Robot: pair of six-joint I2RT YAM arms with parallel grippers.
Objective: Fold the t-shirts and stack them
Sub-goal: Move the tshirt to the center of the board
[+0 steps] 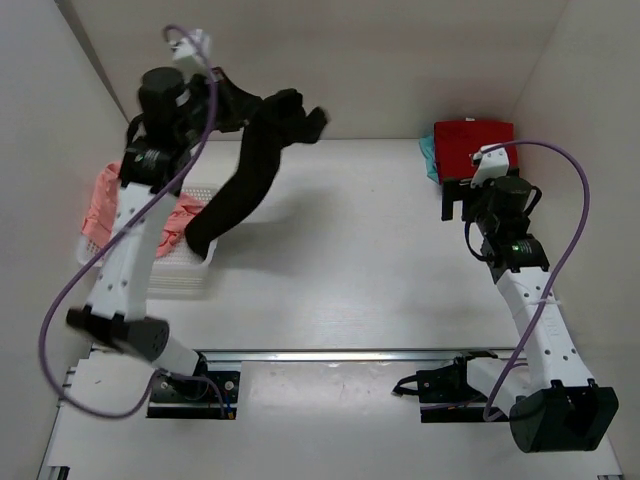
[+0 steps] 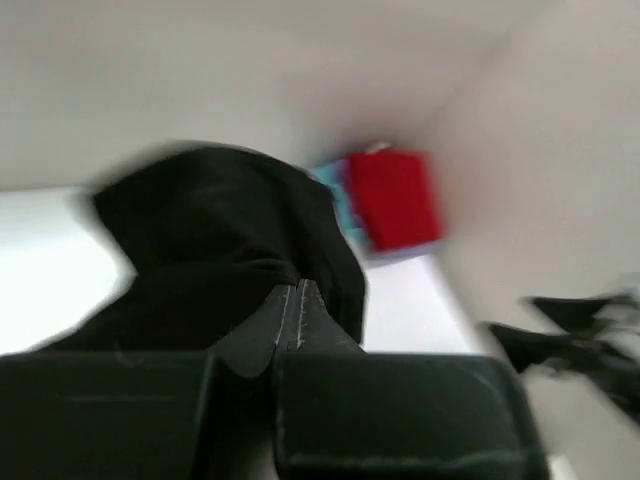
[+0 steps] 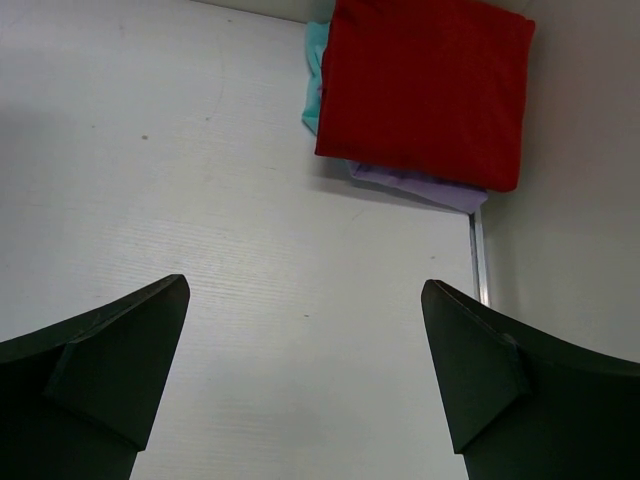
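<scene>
A large black t-shirt (image 1: 245,180) hangs in the air over the back left of the table, its lower end dangling near the basket. My left gripper (image 1: 228,100) is raised high and shut on its top; in the blurred left wrist view the fingertips (image 2: 297,287) meet against the black cloth (image 2: 220,220). A folded red t-shirt (image 1: 473,146) tops a pile at the back right, over a teal one (image 1: 428,158) and a lilac one (image 3: 420,185). My right gripper (image 3: 305,290) stands open above bare table just in front of the red shirt (image 3: 425,85), holding nothing.
A white mesh basket (image 1: 185,272) sits at the left edge with a salmon-pink t-shirt (image 1: 100,205) draped in and over it. White walls close in the back and both sides. The right arm (image 1: 540,310) stretches along the right side.
</scene>
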